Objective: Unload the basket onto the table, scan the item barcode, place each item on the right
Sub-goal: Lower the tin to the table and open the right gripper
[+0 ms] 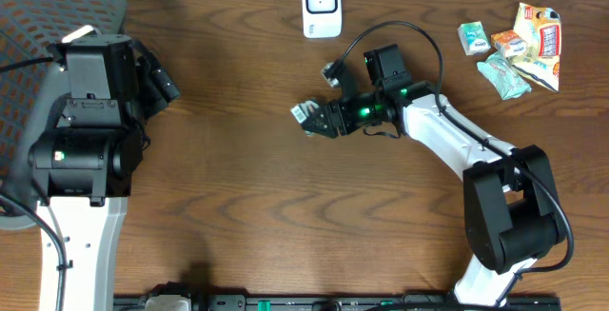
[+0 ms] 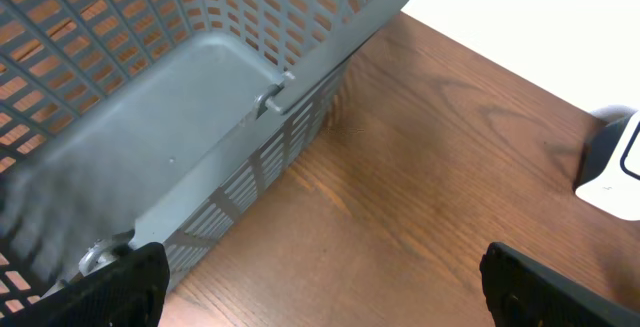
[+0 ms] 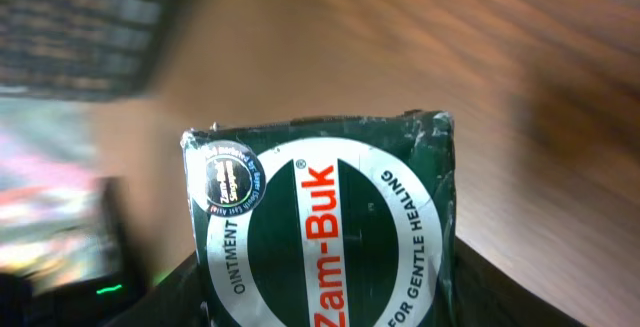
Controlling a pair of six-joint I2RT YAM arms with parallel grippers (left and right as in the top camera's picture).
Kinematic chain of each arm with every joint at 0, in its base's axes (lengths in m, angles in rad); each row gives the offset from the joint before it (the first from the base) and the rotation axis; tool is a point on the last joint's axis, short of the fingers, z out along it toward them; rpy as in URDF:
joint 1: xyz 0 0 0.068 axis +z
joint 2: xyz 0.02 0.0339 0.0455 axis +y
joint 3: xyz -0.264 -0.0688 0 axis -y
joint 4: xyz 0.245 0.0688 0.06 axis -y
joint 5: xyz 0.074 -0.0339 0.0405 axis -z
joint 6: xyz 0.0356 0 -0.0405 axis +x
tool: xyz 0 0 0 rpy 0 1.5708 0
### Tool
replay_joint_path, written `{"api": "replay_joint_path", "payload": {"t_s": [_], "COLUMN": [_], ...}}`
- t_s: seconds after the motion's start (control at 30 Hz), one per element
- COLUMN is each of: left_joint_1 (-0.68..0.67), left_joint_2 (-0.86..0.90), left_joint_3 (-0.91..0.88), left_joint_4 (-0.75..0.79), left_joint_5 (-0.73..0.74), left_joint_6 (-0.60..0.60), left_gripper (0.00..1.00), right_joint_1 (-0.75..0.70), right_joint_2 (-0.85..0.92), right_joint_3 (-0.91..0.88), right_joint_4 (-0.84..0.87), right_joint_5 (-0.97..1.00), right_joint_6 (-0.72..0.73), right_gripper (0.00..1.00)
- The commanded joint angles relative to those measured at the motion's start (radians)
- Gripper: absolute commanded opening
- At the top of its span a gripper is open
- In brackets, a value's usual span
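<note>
The box (image 3: 320,227) is small and dark green. Its face carries a white oval band with "Zam-Buk" in orange-red, "OINTMENT" and "FOR GENTLE HEALING" around it, and a round sticker in one corner. It is gripped in the right gripper (image 1: 316,119) over the middle of the table, while the white scanner (image 1: 322,5) stands at the far edge, well apart from it.

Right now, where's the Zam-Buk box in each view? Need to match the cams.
Overhead: Zam-Buk box mid-table, in the right gripper, below the white scanner.
Left wrist: not in it.
Right wrist: the box fills the lower centre, label facing the camera.
Shared landmark: grey basket, far left overhead, upper left in the left wrist; the blurred mesh top left in the right wrist looks like it too.
</note>
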Motion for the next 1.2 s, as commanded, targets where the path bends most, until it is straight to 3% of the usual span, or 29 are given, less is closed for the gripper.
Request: {"api": "replay_joint_path", "payload": {"t_s": [0.0, 0.3, 0.6, 0.97, 1.17], "left_joint_1": [0.003, 0.003, 0.003, 0.003, 0.003], "left_joint_2": [-0.007, -0.007, -0.007, -0.007, -0.007], "left_joint_3": [0.013, 0.013, 0.013, 0.013, 0.013], "left_joint_4": [-0.002, -0.002, -0.002, -0.002, -0.002], "left_joint_5": [-0.010, -0.010, -0.010, -0.010, -0.010], "left_joint_6": [-0.005, -0.005, -0.005, -0.005, -0.005], "left_gripper": [0.98, 0.97, 0.97, 0.98, 0.98], "right_joint_1": [0.010, 0.022, 0.038, 0.039, 0.040], "right_joint_2": [-0.018, -0.006, 0.019, 0.090, 0.127], "right_joint_3": [0.000, -0.001, -0.001, -0.001, -0.001], "right_joint_4": [-0.041, -0.066, -0.065, -0.066, -0.068], "right_joint_5": [0.317, 0.470, 0.490, 0.592, 0.613], "right_joint_6": [-0.068, -0.094, -0.101, -0.113, -0.113], "right_gripper": [0.53, 0.52, 0.52, 0.56, 0.62]}}
